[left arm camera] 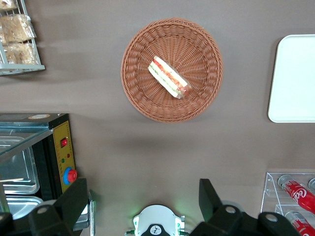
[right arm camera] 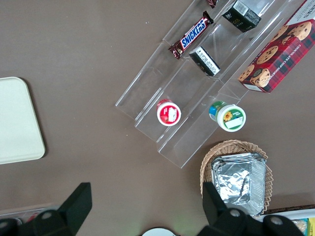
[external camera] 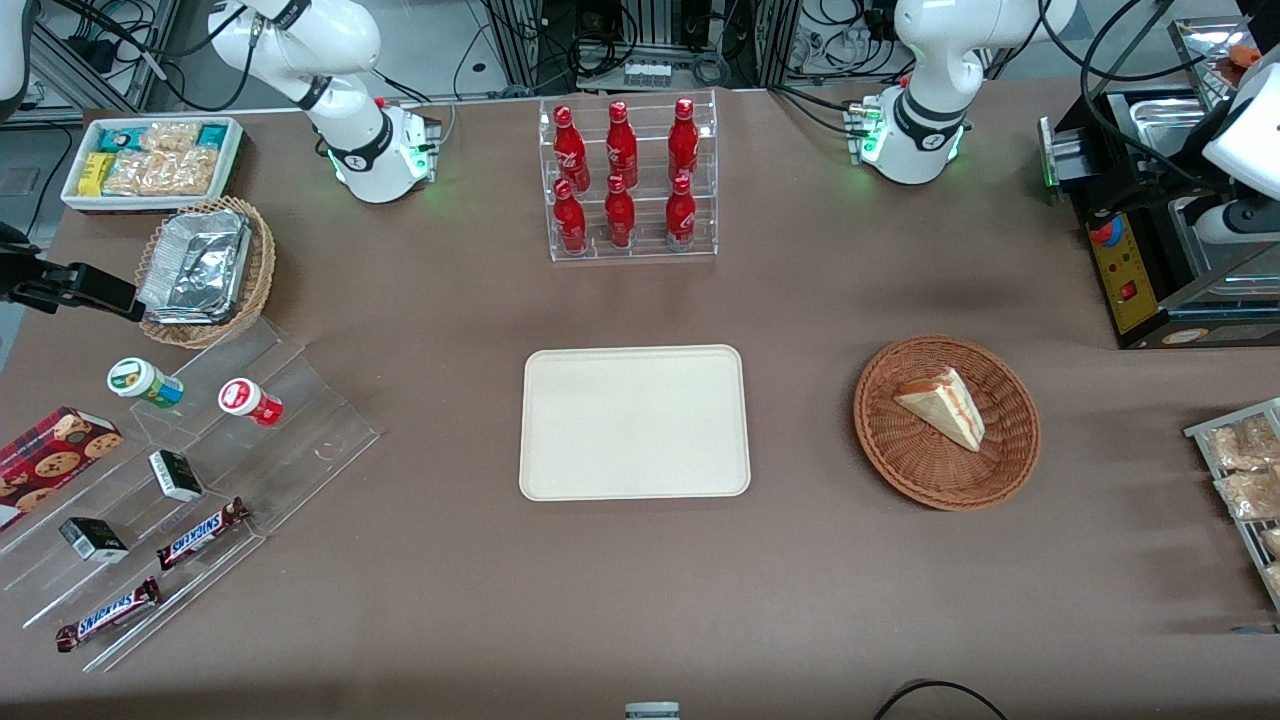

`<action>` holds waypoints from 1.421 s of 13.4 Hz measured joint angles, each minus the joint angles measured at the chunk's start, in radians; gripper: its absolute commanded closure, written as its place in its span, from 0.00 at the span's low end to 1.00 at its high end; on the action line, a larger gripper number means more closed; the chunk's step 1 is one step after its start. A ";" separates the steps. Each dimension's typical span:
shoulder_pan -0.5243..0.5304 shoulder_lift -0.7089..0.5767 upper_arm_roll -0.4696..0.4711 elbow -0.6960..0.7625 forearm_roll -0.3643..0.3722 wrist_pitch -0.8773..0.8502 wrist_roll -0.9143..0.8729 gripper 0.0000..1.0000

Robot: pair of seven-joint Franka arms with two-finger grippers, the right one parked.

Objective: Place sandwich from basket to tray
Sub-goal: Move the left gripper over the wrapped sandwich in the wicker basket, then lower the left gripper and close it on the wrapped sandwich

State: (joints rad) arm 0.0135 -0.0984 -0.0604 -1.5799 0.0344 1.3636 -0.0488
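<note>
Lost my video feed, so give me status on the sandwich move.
Gripper open, high above the table, holding nothing. Sandwich lies in the basket. Tray bare. Nothing between basket and tray.

Brown table (external camera: 450,330); cable-strewn grey floor (external camera: 440,40) at its edge.

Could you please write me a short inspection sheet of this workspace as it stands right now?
Surface: brown table, flat.
Job's things: sandwich lies in the brown wicker basket; tray bare, beside the basket toward the parked arm's end.
Clutter: rack of red bottles, Snickers bars, cookie box, foil containers.
Grippers: gripper high above the table, jaws open, holding nothing.
Cables: black cable at the table edge nearest the front camera.
Surroundings: oven-like machine at the working arm's end.
</note>
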 measured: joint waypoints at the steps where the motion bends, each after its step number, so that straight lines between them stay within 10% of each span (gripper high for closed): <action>1: 0.000 0.001 0.000 0.000 0.000 -0.003 0.000 0.00; 7: 0.003 0.076 0.005 -0.080 0.004 0.125 -0.053 0.00; 19: -0.082 0.194 -0.004 -0.567 -0.001 0.897 -0.815 0.00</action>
State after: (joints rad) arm -0.0689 0.0960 -0.0646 -2.1474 0.0339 2.2603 -0.8640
